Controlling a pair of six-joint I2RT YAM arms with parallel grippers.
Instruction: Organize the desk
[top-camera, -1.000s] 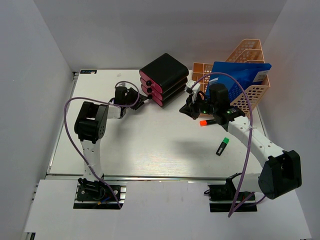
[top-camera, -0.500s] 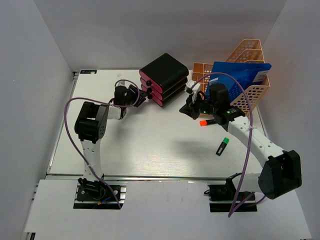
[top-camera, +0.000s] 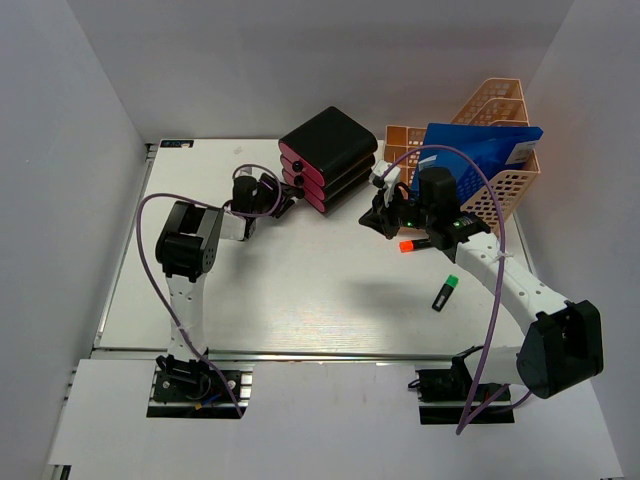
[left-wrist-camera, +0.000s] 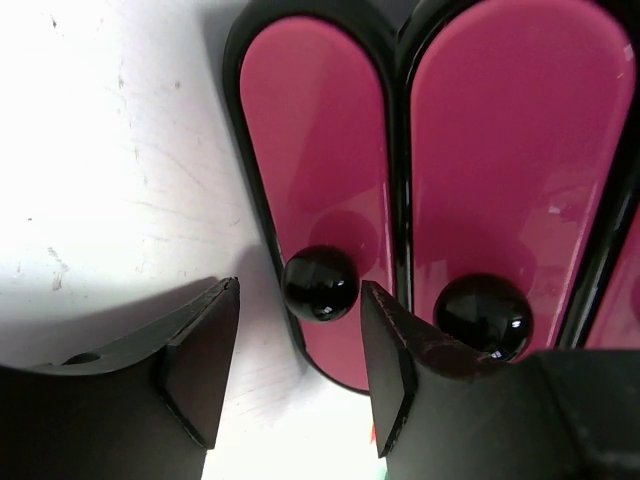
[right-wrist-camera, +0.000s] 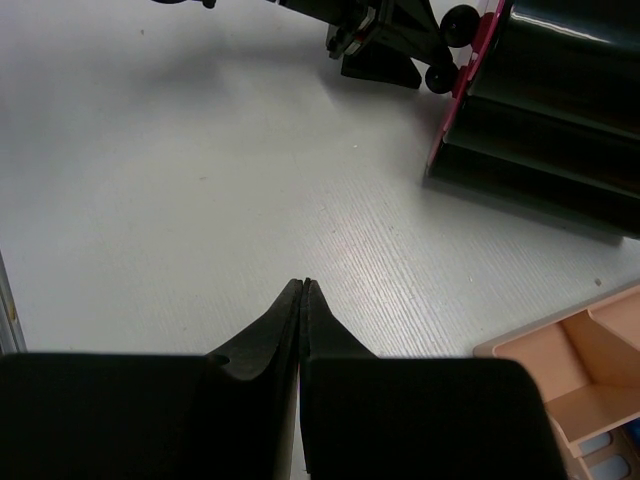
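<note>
The white desk (top-camera: 300, 290) carries a black drawer box (top-camera: 330, 150) with pink drawer fronts at the back centre. My left gripper (top-camera: 287, 203) stands open at the box's lowest drawer. In the left wrist view a black round knob (left-wrist-camera: 320, 283) on a pink drawer front (left-wrist-camera: 315, 130) sits level with the tips of my left gripper (left-wrist-camera: 298, 292), nearer the right finger, with a gap on each side. A second knob (left-wrist-camera: 483, 315) shows further right. My right gripper (top-camera: 378, 220) hovers over the desk with its jaws shut on nothing, also seen as the right gripper (right-wrist-camera: 303, 287).
A peach mesh rack (top-camera: 505, 185) holding a blue folder (top-camera: 480, 150) stands at the back right. An orange-capped marker (top-camera: 407, 245) lies under the right wrist and a green-capped marker (top-camera: 446, 292) lies nearer the front. The rack's corner (right-wrist-camera: 585, 365) shows beside the right fingers.
My left gripper has edged closer to the drawer box and its jaws have opened a little wider. The right arm has not moved.
</note>
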